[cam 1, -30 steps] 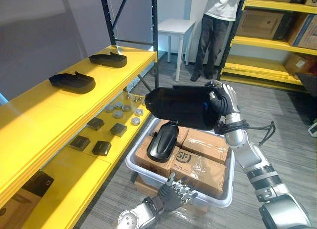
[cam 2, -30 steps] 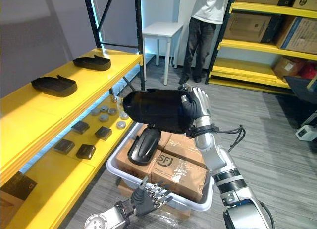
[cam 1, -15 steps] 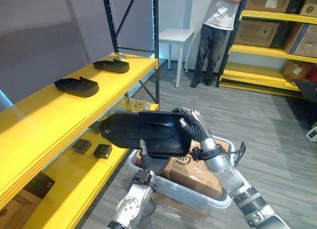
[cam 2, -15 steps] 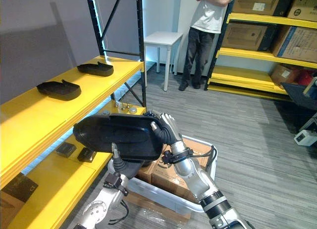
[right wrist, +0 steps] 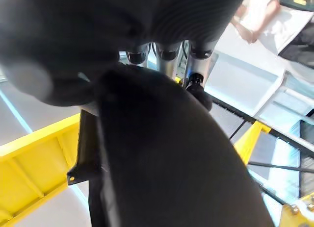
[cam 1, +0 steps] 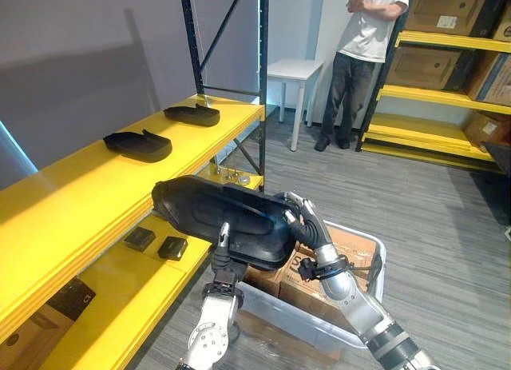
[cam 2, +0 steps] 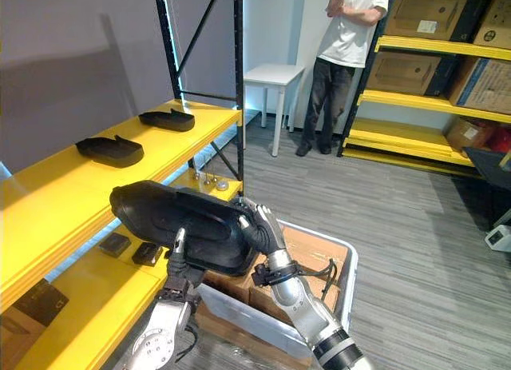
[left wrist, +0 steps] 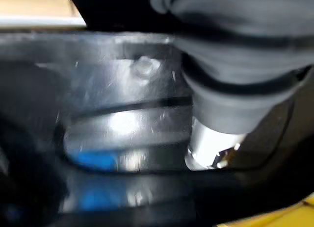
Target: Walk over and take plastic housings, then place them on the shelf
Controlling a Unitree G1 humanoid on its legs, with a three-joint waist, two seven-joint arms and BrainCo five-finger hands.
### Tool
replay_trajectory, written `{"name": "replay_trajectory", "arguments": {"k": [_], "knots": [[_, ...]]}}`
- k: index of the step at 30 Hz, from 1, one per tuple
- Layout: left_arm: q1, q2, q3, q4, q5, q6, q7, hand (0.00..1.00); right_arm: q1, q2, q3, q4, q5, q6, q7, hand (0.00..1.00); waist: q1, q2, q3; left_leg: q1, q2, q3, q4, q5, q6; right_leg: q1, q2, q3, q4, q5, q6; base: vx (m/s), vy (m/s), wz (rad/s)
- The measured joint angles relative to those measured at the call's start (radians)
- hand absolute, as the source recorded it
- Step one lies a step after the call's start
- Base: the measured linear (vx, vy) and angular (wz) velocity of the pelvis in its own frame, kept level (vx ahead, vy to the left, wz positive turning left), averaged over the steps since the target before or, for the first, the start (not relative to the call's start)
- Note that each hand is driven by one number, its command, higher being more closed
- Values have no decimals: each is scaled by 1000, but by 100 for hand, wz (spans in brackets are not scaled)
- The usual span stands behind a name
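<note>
A large black plastic housing [cam 1: 207, 214] hangs in the air beside the yellow shelf [cam 1: 72, 186], just below its upper level and tilted down to the right. My right hand [cam 1: 302, 224] has its fingers curled over the housing's right end; its fingers [right wrist: 167, 55] hook the rim in the right wrist view. My left hand [cam 1: 221, 246] reaches up from below and touches the housing's near side, whose glossy inner face [left wrist: 113, 124] is close in the left wrist view. Two more black housings [cam 1: 137, 145] [cam 1: 197, 114] lie on the upper level.
A white bin [cam 1: 299, 322] of cardboard boxes [cam 1: 355, 246] stands on the floor under my arms. Small black parts [cam 1: 172, 248] lie on the lower shelf level. A person [cam 1: 363, 42] stands at the back by a white table [cam 1: 295, 70] and a yellow rack [cam 1: 431, 90].
The housing has swung left from above the bin towards the shelf and tipped flatter. My left hand rose from below the bin to the housing's underside. The camera has shifted too.
</note>
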Motion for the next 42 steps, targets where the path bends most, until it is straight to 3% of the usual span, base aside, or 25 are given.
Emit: {"name": "replay_trajectory", "arguments": {"k": [5,6,7,9,10,12,13,16,17,19,20,21,23,24,25,26,28,31,32,33,34,37,40,41,42], "knots": [[1,2,27,10,151,34,38,100,53,-6,20,-2,53,-27,0,100,12,1,-16,-58,-7,-67,21,10,8,14,-8,-92,1,-8,2,-21,-8,56],[2,1,27,17,175,50,38,100,72,-8,20,-3,75,-27,1,100,4,0,-16,-79,1,-14,27,19,40,31,-26,-150,1,-13,5,5,1,145],[2,0,27,28,188,63,38,100,95,-10,20,-4,85,-28,1,100,-13,1,-17,-95,28,110,36,33,73,57,-45,-227,3,-20,10,24,2,171],[18,-1,26,36,224,80,38,100,129,-10,20,-1,94,-28,1,100,-12,5,-18,-115,73,288,81,56,95,87,-76,-321,27,-37,33,91,47,168],[34,-1,26,35,237,82,37,100,144,-8,24,1,94,-28,5,100,-4,7,-19,-121,75,327,102,60,84,95,-97,-353,54,-50,51,130,135,130],[71,11,30,31,248,78,36,100,155,9,45,22,94,-28,7,100,40,5,-20,-122,32,319,103,48,65,92,-159,-363,117,-73,82,126,208,58],[79,16,35,26,250,79,36,100,155,16,52,30,94,-28,7,0,43,4,-20,-125,17,313,100,40,72,91,-175,-360,130,-81,92,92,227,50],[127,40,90,-35,325,98,35,100,155,56,78,57,95,-37,8,0,48,3,-20,-146,-26,283,126,-10,92,53,-277,-330,332,-118,108,63,188,51],[137,47,106,-43,386,116,34,100,165,65,90,75,95,-37,8,0,46,9,-16,-136,-31,250,133,-15,97,1,-341,-280,527,-93,70,61,212,69],[147,84,118,-68,509,143,26,100,197,66,108,88,95,-37,11,0,51,-6,-10,-99,-42,202,110,-15,98,-68,-389,-156,728,7,-44,67,212,81],[159,111,118,-94,569,154,25,100,219,74,113,90,96,-37,13,0,48,-13,-10,-79,-53,177,85,-15,99,-98,-399,-86,786,85,-39,111,95,95],[162,132,121,-121,657,157,22,100,245,76,115,93,101,-36,10,0,43,-17,-10,-56,-55,129,49,-5,113,-132,-384,-20,850,63,3,154,15,100],[148,140,131,-146,778,155,20,100,266,81,111,94,105,-35,6,0,29,-12,-7,-56,-61,76,26,11,137,-174,-321,8,913,-163,23,124,-56,100],[130,145,130,-145,855,155,23,100,270,80,103,95,104,-35,4,0,17,-14,0,-55,-78,41,26,13,142,-187,-287,19,858,-236,26,90,-37,87],[109,152,121,-135,895,154,27,100,275,81,91,94,105,-35,4,0,11,-12,2,-55,-87,29,28,14,142,-193,-254,41,754,-263,39,95,-40,69],[78,161,112,-111,927,154,34,100,284,81,77,91,107,-35,2,0,9,-10,4,-56,-97,14,30,13,140,-206,-211,97,638,-275,54,100,-58,70],[-18,165,78,-38,1004,154,58,100,326,80,-10,72,114,-33,-10,0,-40,-11,19,-58,-126,-78,38,10,135,-236,-136,284,450,-273,60,152,-132,114],[-54,152,35,-4,1073,143,67,100,395,80,-88,13,121,-33,-11,0,-78,-15,38,-60,-130,-170,91,-33,93,-244,-91,435,398,-272,59,174,-193,110],[-53,148,34,-2,1082,140,66,100,413,83,-97,-7,122,-34,-11,0,-79,-21,37,-60,-133,-183,102,-44,83,-235,-92,436,388,-273,59,223,-302,80],[-48,152,36,-2,1112,132,69,100,431,89,-104,-29,130,-34,0,0,-76,-51,25,-57,-144,-187,104,-61,62,-212,-97,431,360,-291,74,251,-372,69],[-45,145,40,7,1135,126,85,100,427,88,-120,-33,156,-35,29,0,-77,-46,24,-58,-126,-180,118,-74,41,-195,-90,419,345,-250,112,255,-376,65],[-9,107,50,9,1174,127,107,100,426,68,-150,-37,221,-35,106,0,-86,15,23,-67,-17,-130,179,-105,-9,-160,-28,340,355,-237,65,234,-274,49],[47,88,93,19,1223,128,126,100,427,49,-231,-59,359,-32,184,0,-98,29,51,-131,56,-70,418,-109,-20,-60,29,283,328,-274,27,277,-233,34],[63,85,125,23,1234,130,138,100,427,34,-273,-84,413,-30,208,0,-97,38,73,-181,90,-53,577,-94,-34,-3,48,271,297,-280,16,258,-154,10],[77,85,163,31,1245,130,151,100,426,22,-296,-98,447,-32,229,0,-88,38,82,-202,106,-23,623,-121,-63,41,47,270,276,-283,8,201,-70,-3]]}}
